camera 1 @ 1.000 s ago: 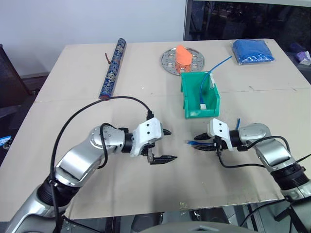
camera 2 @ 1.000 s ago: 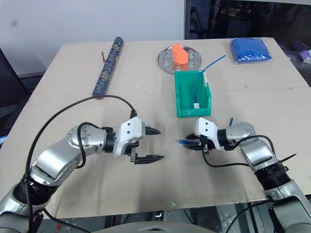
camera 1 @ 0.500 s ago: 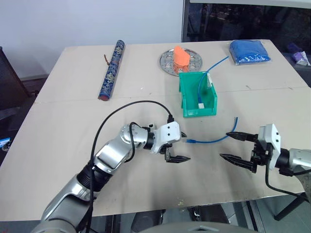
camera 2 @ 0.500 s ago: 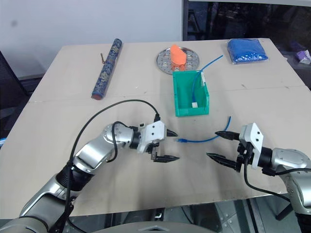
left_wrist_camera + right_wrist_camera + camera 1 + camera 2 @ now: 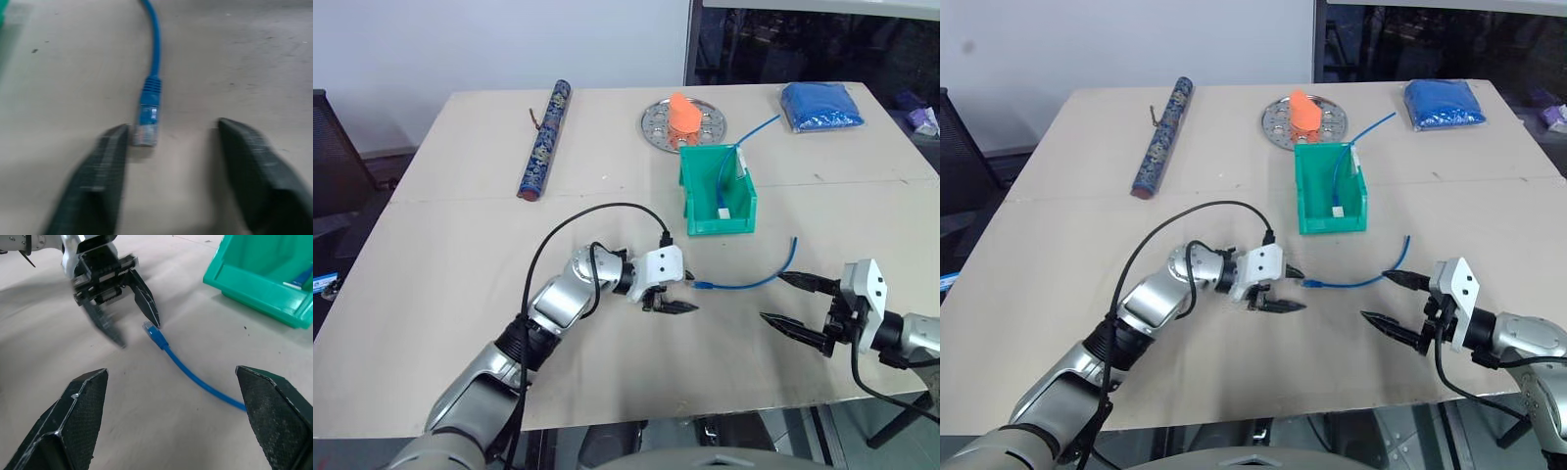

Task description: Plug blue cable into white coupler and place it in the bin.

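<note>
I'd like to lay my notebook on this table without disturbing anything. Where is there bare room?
The near left corner of the table, beside the left arm, is bare, as is the strip between the patterned roll and the round plate. The middle is crowded: blue cable, green bin, left gripper and right gripper.

A large rectangular table with a pale beige matte top (image 5: 460,255) fills the scene, a thin seam crossing it from left to right. Behind its far left side stands a plain light grey wall (image 5: 489,44), and to the far right a dark glass window (image 5: 813,44). A black chair (image 5: 335,147) sits at the left edge.
</note>
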Controlling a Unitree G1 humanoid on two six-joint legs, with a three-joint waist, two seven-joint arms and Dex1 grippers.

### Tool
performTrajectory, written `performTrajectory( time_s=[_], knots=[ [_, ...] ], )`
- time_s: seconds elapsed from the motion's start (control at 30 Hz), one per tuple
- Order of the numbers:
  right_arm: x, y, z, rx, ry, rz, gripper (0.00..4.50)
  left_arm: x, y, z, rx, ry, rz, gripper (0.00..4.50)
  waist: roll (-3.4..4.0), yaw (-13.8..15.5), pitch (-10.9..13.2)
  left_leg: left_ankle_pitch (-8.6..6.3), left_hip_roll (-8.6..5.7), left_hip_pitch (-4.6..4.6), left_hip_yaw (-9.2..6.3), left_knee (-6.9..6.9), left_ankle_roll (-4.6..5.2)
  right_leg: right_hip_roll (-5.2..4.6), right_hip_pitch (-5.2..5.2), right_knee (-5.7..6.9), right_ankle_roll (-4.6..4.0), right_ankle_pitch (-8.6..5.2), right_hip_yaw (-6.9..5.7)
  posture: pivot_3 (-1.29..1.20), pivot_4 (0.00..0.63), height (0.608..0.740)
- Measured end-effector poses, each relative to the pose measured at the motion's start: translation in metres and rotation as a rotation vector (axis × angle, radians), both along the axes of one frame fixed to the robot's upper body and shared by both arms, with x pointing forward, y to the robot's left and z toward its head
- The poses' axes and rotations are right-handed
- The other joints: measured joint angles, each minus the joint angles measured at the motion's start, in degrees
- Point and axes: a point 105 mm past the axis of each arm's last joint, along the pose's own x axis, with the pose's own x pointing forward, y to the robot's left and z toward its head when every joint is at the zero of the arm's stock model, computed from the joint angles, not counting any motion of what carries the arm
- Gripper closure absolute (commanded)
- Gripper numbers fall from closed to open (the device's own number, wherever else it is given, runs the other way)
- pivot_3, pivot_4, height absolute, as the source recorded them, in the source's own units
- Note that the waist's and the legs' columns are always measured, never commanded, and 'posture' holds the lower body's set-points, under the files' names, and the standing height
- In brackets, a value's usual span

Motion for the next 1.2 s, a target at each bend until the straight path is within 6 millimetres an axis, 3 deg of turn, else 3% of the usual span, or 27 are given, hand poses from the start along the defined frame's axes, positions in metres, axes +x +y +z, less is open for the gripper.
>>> performTrajectory(
  time_s=[0.1, 0.13, 0.27, 0.37, 0.47, 0.57, 0.67, 0.83, 0.93, 1.07, 1.1, 1.13, 1.2],
  knots=[
    [0.0, 0.0, 0.0, 0.002, 0.0, -0.004, 0.38, 0.0, -0.001, 0.0, -0.006, -0.004, -0.01, 4.38, 0.0, 0.0, 0.0, -0.01, 0.01, 0.0, 0.0, 0.01, 0.01, 0.0, 0.0, 0.0, 0.0, 0.01, -0.01, 0.0, 0.15, 0.74],
    [-0.001, 0.0, 0.0, 0.011, 0.005, -0.007, 0.38, 0.0, -0.002, 0.001, -0.011, -0.003, -0.014, 4.48, 0.0, 0.0, 0.0, -0.01, 0.02, -0.01, -0.01, 0.0, 0.02, 0.0, -0.01, 0.0, 0.0, 0.01, -0.02, 0.0, 0.15, 0.74],
    [-0.006, 0.003, 0.003, 0.047, 0.024, -0.005, 0.38, -0.002, -0.003, 0.001, -0.024, 0.009, -0.02, 4.48, 0.0, 0.1, 0.0, -0.02, 0.03, -0.07, -0.09, 0.0, 0.03, 0.0, -0.02, 0.0, -0.02, 0.01, -0.07, 0.0, 0.15, 0.74],
    [-0.019, 0.021, 0.003, 0.219, 0.154, -0.01, 0.38, -0.003, -0.013, 0.01, -0.147, 0.111, 0.016, 4.48, 0.0, 0.1, 0.0, -0.04, 0.04, -0.27, -0.29, 0.07, 0.06, -0.15, -0.07, -0.02, -0.02, 0.02, -0.06, 0.0, 0.15, 0.74],
    [-0.019, 0.032, 0.003, 0.427, 0.256, -0.053, 0.38, -0.003, -0.022, 0.039, -0.359, 0.262, 0.065, 4.48, 0.01, 0.0, 0.0, -0.04, 0.03, -0.34, -0.39, 0.14, 0.06, -0.27, -0.08, -0.02, -0.02, 0.02, -0.11, 0.0, 0.15, 0.74],
    [-0.016, 0.036, 0.007, 0.5, 0.28, -0.072, 0.38, -0.007, -0.026, 0.059, -0.468, 0.335, 0.061, 4.48, 0.04, 0.0, 0.0, -0.04, 0.0, -0.31, -0.35, 0.16, 0.06, -0.2, -0.07, -0.02, -0.01, 0.02, -0.15, 0.0, 0.15, 0.74],
    [0.002, 0.047, 0.034, 0.728, 0.249, -0.09, 0.38, -0.016, -0.022, 0.076, -0.592, 0.52, 0.046, 4.48, 0.09, -0.3, 0.0, -0.03, 0.06, -0.24, -0.34, 0.14, 0.06, 0.02, -0.07, 0.04, -0.04, 0.04, -0.21, 0.0, 0.15, 0.74],
    [0.009, 0.057, 0.053, 0.828, 0.25, -0.042, 0.38, -0.023, -0.02, 0.087, -0.669, 0.646, 0.031, 4.48, 0.1, -0.1, 0.0, -0.03, 0.01, -0.3, -0.35, 0.14, 0.06, 0.07, -0.08, 0.02, -0.07, 0.05, -0.23, 0.0, 0.15, 0.74],
    [0.009, 0.064, 0.057, 0.842, 0.261, -0.006, 1.23, -0.023, -0.018, 0.093, -0.715, 0.689, 0.033, 4.5, 0.09, 0.0, 0.0, -0.03, -0.02, -0.3, -0.32, 0.15, 0.06, 0.06, -0.08, 0.01, -0.07, 0.05, -0.2, 0.0, 0.15, 0.74],
    [0.009, 0.067, 0.06, 0.848, 0.261, 0.01, 3.06, -0.024, -0.018, 0.095, -0.733, 0.725, 0.029, 4.5, 0.09, -0.1, 0.0, -0.03, -0.02, -0.28, -0.32, 0.14, 0.06, 0.08, -0.08, 0.02, -0.07, 0.05, -0.2, 0.0, 0.15, 0.74],
    [0.009, 0.067, 0.06, 0.849, 0.261, 0.011, 3.31, -0.024, -0.018, 0.096, -0.736, 0.731, 0.028, 4.5, 0.09, -0.1, 0.0, -0.03, -0.01, -0.28, -0.32, 0.14, 0.06, 0.08, -0.08, 0.02, -0.07, 0.05, -0.2, 0.0, 0.15, 0.74],
    [0.01, 0.066, 0.061, 0.856, 0.261, 0.007, 4.14, -0.025, -0.018, 0.097, -0.742, 0.739, 0.019, 4.5, 0.1, -0.1, 0.0, -0.03, -0.01, -0.27, -0.31, 0.14, 0.06, 0.09, -0.08, 0.02, -0.07, 0.05, -0.2, 0.0, 0.15, 0.74],
    [0.01, 0.067, 0.061, 0.869, 0.263, 0.012, 4.47, -0.026, -0.017, 0.097, -0.744, 0.74, 0.016, 4.5, 0.1, -0.1, 0.0, -0.03, -0.01, -0.26, -0.29, 0.14, 0.06, 0.1, -0.08, 0.02, -0.07, 0.05, -0.18, 0.0, 0.15, 0.74]
  ],
)
